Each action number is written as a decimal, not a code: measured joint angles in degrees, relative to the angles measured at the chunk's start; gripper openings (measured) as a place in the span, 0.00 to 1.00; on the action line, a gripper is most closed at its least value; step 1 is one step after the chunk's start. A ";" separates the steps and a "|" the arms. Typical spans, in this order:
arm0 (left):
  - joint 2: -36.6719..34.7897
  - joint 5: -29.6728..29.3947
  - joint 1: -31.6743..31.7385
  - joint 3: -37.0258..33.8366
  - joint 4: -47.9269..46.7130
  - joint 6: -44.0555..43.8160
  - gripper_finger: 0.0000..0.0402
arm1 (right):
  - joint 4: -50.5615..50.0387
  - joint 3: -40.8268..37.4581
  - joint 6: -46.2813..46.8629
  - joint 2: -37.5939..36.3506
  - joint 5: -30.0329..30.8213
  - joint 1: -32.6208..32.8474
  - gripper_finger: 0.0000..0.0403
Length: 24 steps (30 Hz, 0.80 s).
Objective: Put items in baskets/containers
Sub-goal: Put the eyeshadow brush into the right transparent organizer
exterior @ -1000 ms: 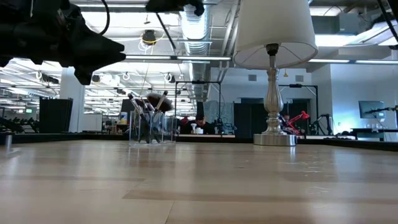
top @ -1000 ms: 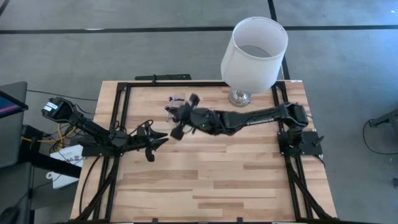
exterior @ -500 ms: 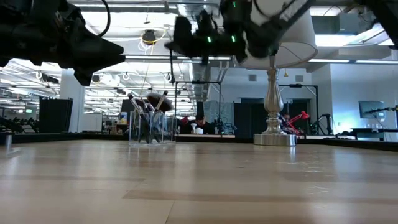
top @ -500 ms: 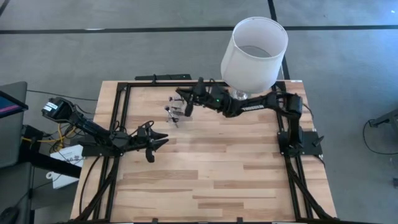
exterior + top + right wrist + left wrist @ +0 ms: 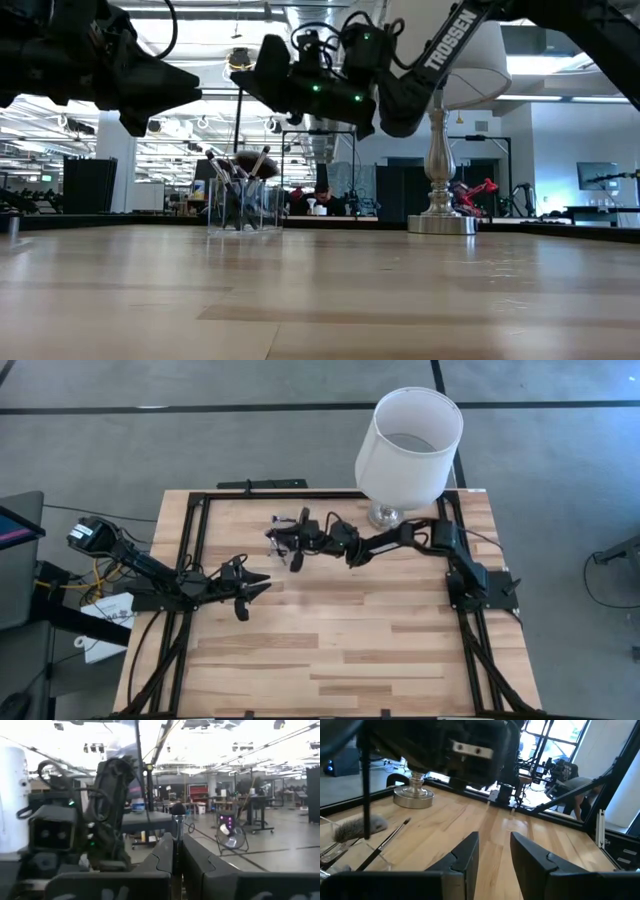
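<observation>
A small clear container (image 5: 243, 208) stands near the table's far edge (image 5: 281, 528) and holds several thin brushes, heads up, one of them fluffy (image 5: 360, 827). My right gripper (image 5: 248, 78) hangs just above it, reaching in from the table's right, and is shut on one thin brush (image 5: 177, 827). In the left wrist view that brush (image 5: 366, 785) shows as an upright dark rod over the container. My left gripper (image 5: 262, 586) waits open at the table's left, fingers (image 5: 470, 855) apart with nothing between them. My right gripper pinches the brush's thin shaft (image 5: 177, 840) between its two fingers. The fingers lie about level, coming from the table's right, across the brush. The brush stands upright and lifted clear, its small head (image 5: 177, 810) above the fingers, its lower end (image 5: 367, 834) by the container's mouth.
A tall lamp with a white shade (image 5: 410, 445) on a silver base (image 5: 442, 222) stands at the far right, close behind my right arm. A black frame (image 5: 200, 510) runs along the table's edges. Bare wood (image 5: 340, 640) fills the near half.
My right gripper has come down from high above the table toward the container, tipping from pointing downward to about level, and it has stayed shut on the brush. The container and its brushes have not moved.
</observation>
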 joint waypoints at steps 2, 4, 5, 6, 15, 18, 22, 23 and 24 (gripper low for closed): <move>0.00 0.02 0.00 0.00 0.00 -0.02 0.27 | -0.76 -0.02 -0.71 -0.25 0.22 0.95 0.01; 0.00 0.00 0.00 0.00 0.02 -0.02 0.27 | -1.67 0.10 -0.86 -0.39 1.19 1.80 0.01; 0.00 0.00 0.00 0.00 0.02 -0.02 0.27 | -2.48 0.21 -0.86 -0.42 1.95 2.16 0.01; 0.00 0.00 0.00 0.00 0.03 -0.02 0.27 | -3.55 0.20 -0.87 -0.41 2.51 2.43 0.01; 0.00 -0.01 0.00 0.02 0.04 -0.04 0.27 | -13.59 0.15 -2.83 -0.38 9.47 2.33 0.01; 0.00 0.00 0.00 0.02 0.04 -0.04 0.27 | -15.08 0.15 -2.93 -0.37 9.48 1.80 0.02; 0.00 0.00 0.00 0.02 0.04 -0.04 0.27 | -14.44 0.15 -4.77 -0.37 9.24 1.74 0.02; 0.00 0.00 0.00 0.02 0.04 -0.04 0.27 | -13.64 0.14 -4.85 -0.37 9.01 1.74 0.02; 0.00 -0.01 0.00 0.02 0.04 -0.04 0.27 | -12.45 0.13 -4.94 -0.37 8.66 1.74 0.01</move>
